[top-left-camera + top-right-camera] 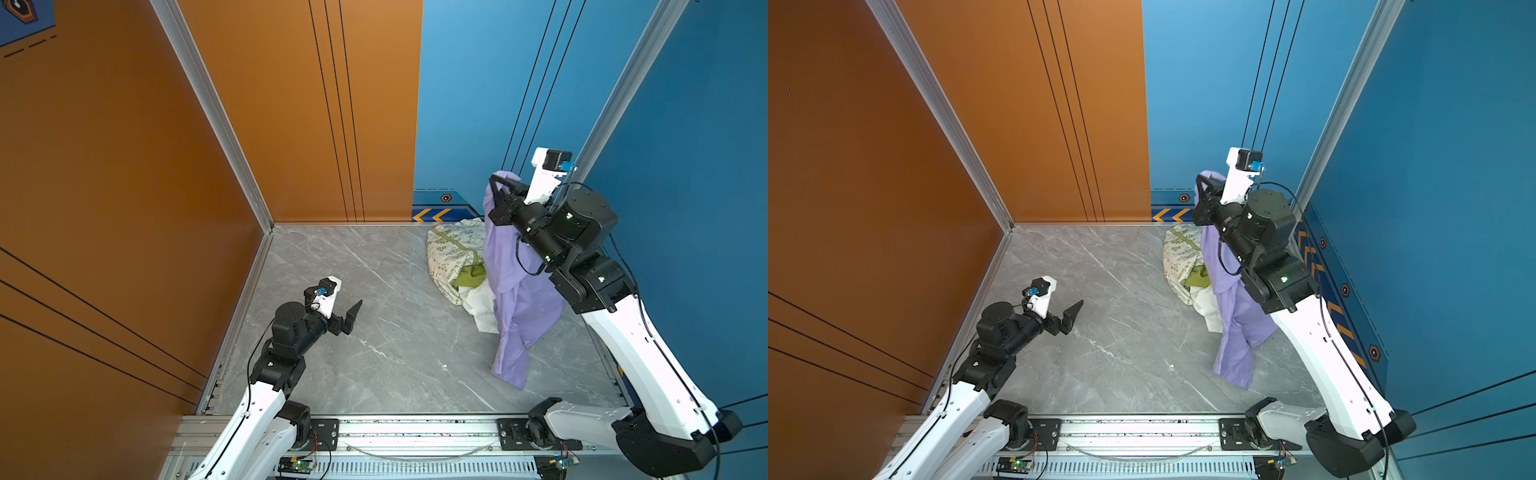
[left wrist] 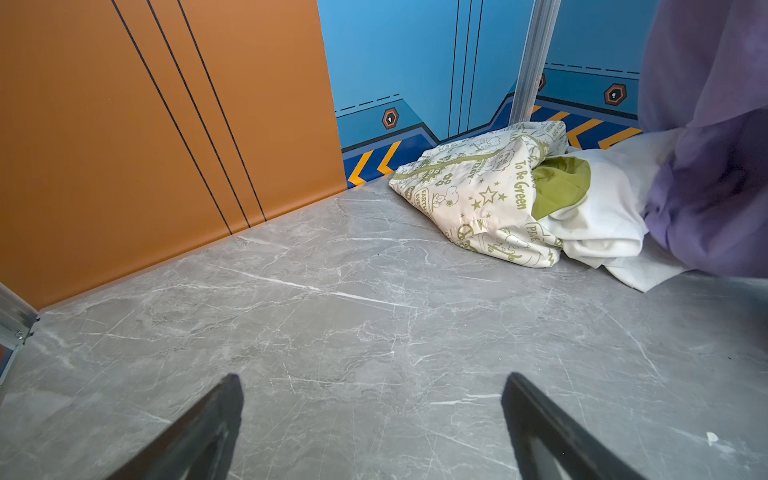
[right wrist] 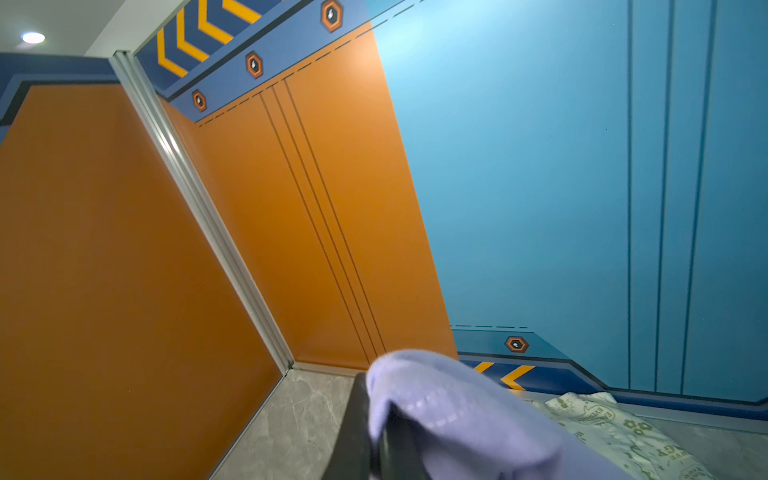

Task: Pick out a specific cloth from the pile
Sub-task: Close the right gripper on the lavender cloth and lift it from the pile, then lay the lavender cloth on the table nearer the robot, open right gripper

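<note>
lilac cloth (image 1: 515, 286) hangs frm raised right claw (image 1: 498, 187), clamped.

Table (image 1: 353, 353) centre free; pile (image 1: 449, 253), cloth (image 1: 515, 299) block right.

I count one table (image 1: 353, 374) and four fabrics: one lilac cloth (image 1: 515, 299), one cream green-printed cloth (image 1: 446, 249), one plain white cloth (image 1: 478, 307) and one olive-green piece (image 1: 469, 275). The last three make one pile (image 1: 457, 266). I have two arms, a left arm (image 1: 257, 415) and a right arm (image 1: 636, 345), and two grippers, a left gripper (image 2: 372, 379) and a right gripper (image 1: 500, 185).
</note>
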{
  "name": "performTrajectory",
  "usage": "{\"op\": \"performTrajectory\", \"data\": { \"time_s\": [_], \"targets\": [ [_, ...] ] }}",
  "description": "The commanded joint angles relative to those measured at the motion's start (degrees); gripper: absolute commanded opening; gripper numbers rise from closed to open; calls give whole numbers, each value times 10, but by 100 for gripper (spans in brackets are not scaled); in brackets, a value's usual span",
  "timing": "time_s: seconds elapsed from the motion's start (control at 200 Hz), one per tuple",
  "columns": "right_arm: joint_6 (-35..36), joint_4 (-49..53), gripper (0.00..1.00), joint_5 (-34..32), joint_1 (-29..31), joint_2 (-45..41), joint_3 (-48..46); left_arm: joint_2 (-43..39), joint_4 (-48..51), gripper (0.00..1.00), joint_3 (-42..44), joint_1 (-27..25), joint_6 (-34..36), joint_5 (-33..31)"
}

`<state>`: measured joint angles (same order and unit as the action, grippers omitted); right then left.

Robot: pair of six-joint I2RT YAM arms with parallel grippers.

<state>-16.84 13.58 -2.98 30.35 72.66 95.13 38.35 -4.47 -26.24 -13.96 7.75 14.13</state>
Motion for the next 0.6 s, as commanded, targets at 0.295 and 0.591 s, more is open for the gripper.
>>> {"op": "performTrajectory", "data": {
  "time_s": [0.295, 0.591],
  "targets": [
    [40, 80, 0, 49, 162, 127, 2, -6, 1, 98, 6, -6, 9, -5],
    [67, 180, 55, 6, 182, 164, -38, -11, 0, 98, 8, -7, 9, -7]
  ]
}}
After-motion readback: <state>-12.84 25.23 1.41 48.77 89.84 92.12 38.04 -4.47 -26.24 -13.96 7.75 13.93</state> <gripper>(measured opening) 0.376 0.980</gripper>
